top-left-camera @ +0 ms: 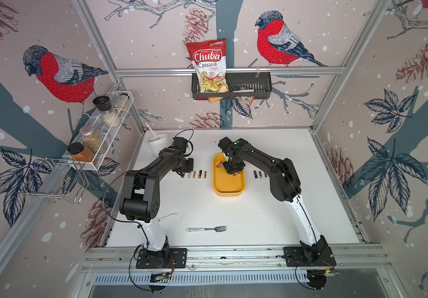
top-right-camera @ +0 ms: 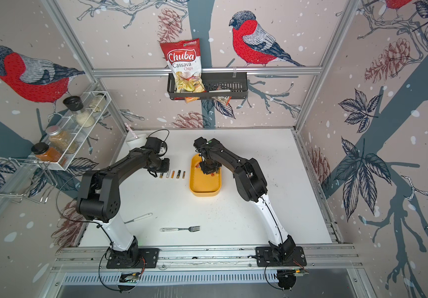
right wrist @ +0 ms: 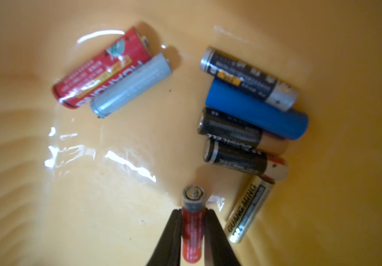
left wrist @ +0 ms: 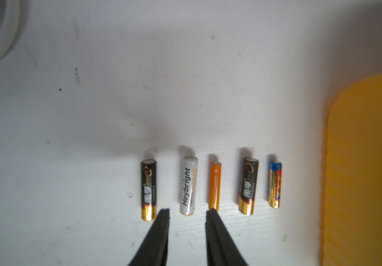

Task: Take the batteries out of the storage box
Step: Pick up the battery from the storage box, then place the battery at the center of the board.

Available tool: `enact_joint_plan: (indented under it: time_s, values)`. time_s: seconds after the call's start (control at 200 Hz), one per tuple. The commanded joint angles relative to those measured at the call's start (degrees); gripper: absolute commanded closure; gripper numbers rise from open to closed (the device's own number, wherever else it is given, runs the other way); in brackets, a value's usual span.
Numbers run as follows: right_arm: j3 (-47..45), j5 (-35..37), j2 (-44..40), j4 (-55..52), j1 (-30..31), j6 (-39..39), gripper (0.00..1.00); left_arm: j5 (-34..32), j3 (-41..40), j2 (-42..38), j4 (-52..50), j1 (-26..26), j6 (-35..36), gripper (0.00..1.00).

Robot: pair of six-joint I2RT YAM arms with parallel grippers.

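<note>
The yellow storage box [top-left-camera: 229, 189] sits mid-table in both top views, also [top-right-camera: 205, 189]. Several batteries lie loose on its floor in the right wrist view, among them a blue one [right wrist: 256, 112] and a red one [right wrist: 97, 71]. My right gripper [right wrist: 193, 210] reaches down into the box and is shut on a small red battery [right wrist: 192, 232], held lengthwise between the fingers. Left of the box, several batteries [left wrist: 188, 186] lie in a row on the white table. My left gripper [left wrist: 188, 210] hovers at the near ends of that row, open and holding nothing.
More batteries [top-left-camera: 259, 174] lie on the table right of the box. A white cup [top-left-camera: 158, 144] stands at the back left, behind the left arm. A fork [top-left-camera: 206, 229] and a white-handled utensil [top-left-camera: 167, 216] lie nearer the front.
</note>
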Motion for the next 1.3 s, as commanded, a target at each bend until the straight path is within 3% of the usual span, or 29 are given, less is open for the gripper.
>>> enact_joint_plan:
  time_s: [0.0,0.695,1.296]
  values:
    - [0.70,-0.99,-1.68,-0.16,-0.35,0.86,0.79,-0.49,0.00,-0.43,-0.27,-0.09,-0.26,0.68]
    - [-0.20,-1.45,-11.02,-1.74,-6.18,1.41,0.79,0.43,0.37,-0.40,0.21,-0.08,-0.43,0.68]
    - [-14.65,-0.29,-17.53,2.35,-9.44,2.86,0.79,0.99,0.64,-0.03,0.12,-0.04,-0.60,0.68]
